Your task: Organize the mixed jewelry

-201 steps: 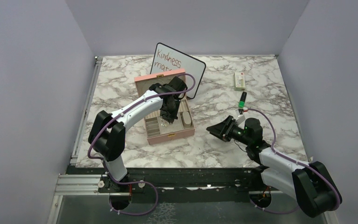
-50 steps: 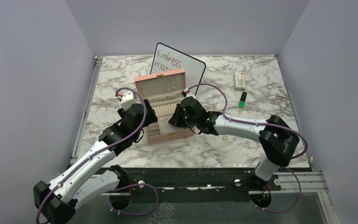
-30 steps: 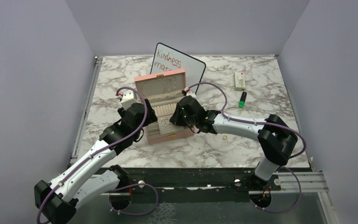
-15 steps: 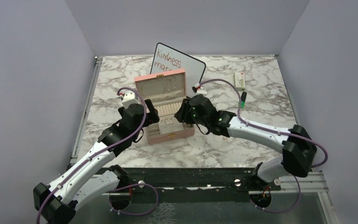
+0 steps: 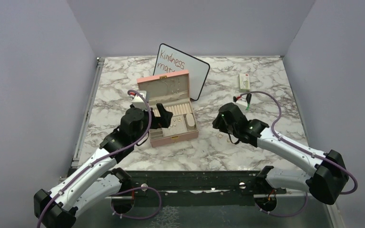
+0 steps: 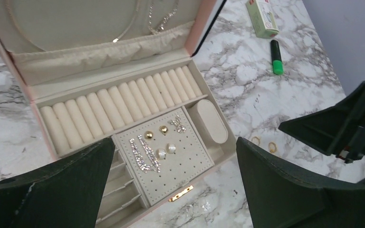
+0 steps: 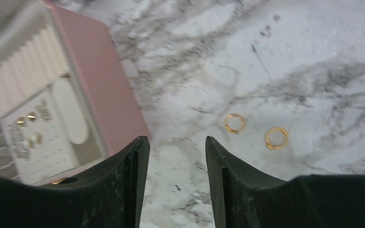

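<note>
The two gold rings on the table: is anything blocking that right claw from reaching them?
Nothing visible does. The two gold rings lie on the bare marble table, right of the pink box; the open, empty right gripper hovers near them.

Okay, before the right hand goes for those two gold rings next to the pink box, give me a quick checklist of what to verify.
1. Jaws of the right hand apart, nothing between them: ok.
2. Targets, the ring nearer the box and the farther ring, flat on the marble table and apart: ok.
3. Gap of the right hand centred over a ring: not ok; both lie to its right in the wrist view.
4. Lid of the pink box open, ring rolls bare: ok.
5. Path over the box free: not ok; the left hand, open and empty, hangs over it.
</note>
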